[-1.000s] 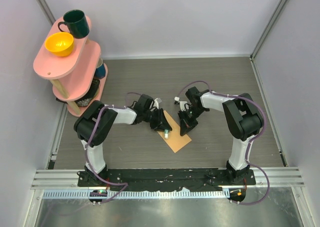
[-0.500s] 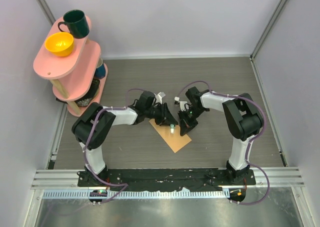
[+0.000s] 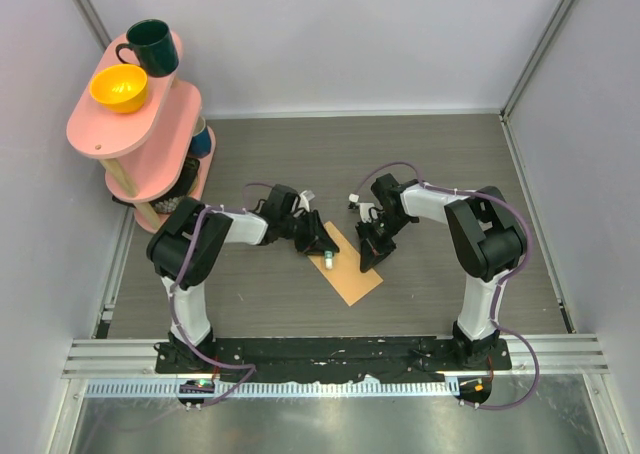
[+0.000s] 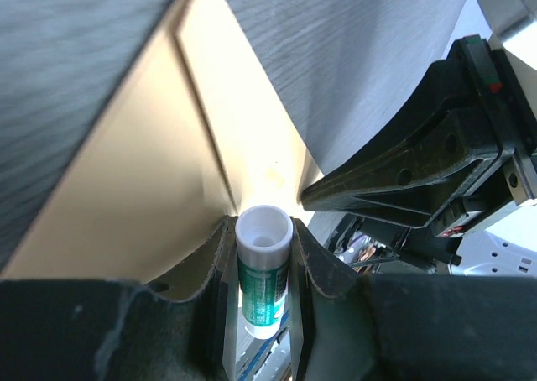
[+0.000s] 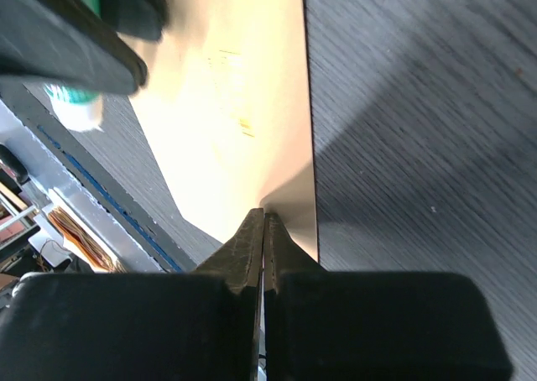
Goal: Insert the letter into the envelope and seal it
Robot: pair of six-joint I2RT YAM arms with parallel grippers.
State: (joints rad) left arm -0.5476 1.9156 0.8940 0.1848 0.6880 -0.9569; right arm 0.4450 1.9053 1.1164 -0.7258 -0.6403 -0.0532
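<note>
Top external view: tan envelope lying flat and skewed near the desk's middle, one corner pointing toward the near edge. Left gripper leaning over its far-left corner, clamping a glue stick, white end facing the paper; contact unclear. Right gripper sitting at the envelope's right edge, jaws pressed together, tips touching the paper. Far-left corner: pink tiered shelf carrying a yellow bowl and a dark green mug.

glue stick base hidden, envelope partly covered
</note>
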